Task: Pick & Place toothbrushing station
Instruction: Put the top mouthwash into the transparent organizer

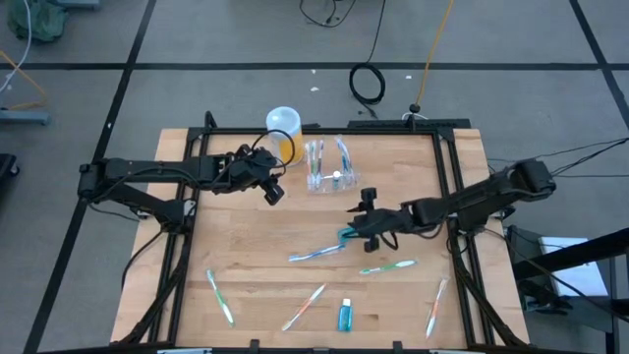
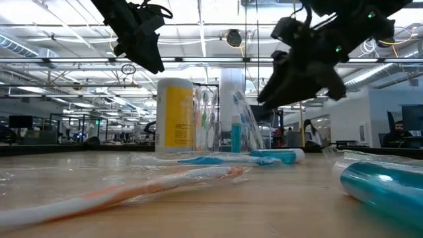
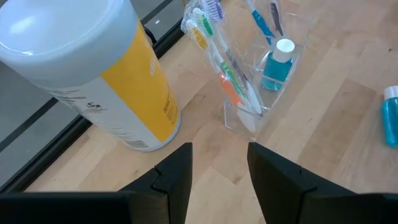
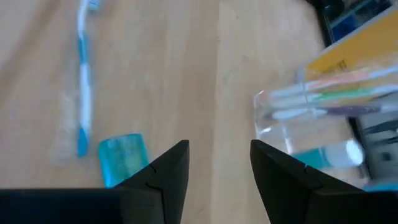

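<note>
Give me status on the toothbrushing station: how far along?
Done: the toothbrushing station already holds brushes and a small bottle beside the yellow cup. In hand: nothing; left gripper and right gripper hover open and empty. Left: loose toothbrushes and two small blue bottles still lie on the table.

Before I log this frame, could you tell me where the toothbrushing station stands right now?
In the high view, the toothbrushing station stands near the table's far edge, just right of the yellow-orange cup, with the left gripper hovering nearby.
</note>
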Controlling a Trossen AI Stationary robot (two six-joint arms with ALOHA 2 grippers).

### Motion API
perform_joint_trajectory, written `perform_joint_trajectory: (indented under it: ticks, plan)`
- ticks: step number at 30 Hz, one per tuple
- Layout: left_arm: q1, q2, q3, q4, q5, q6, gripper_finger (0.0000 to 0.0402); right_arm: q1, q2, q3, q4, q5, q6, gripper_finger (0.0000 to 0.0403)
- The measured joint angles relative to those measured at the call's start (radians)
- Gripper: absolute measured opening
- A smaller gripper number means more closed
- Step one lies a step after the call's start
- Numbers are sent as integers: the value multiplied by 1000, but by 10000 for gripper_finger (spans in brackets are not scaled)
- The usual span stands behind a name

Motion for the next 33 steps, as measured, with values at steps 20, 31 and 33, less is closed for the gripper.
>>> perform_joint_trajectory:
  ticks: [20, 31, 33]
  plan:
    - [0, 0, 0, 1, 1, -19, 161, -58, -72, -518, 685, -271, 167, 165]
    - [-1, 0, 0, 8, 1, -20, 161, -188, 20, -535, 815, -443, 220, 165]
    - [0, 0, 0, 7, 0, -20, 161, -203, 57, -524, 820, -493, 222, 165]
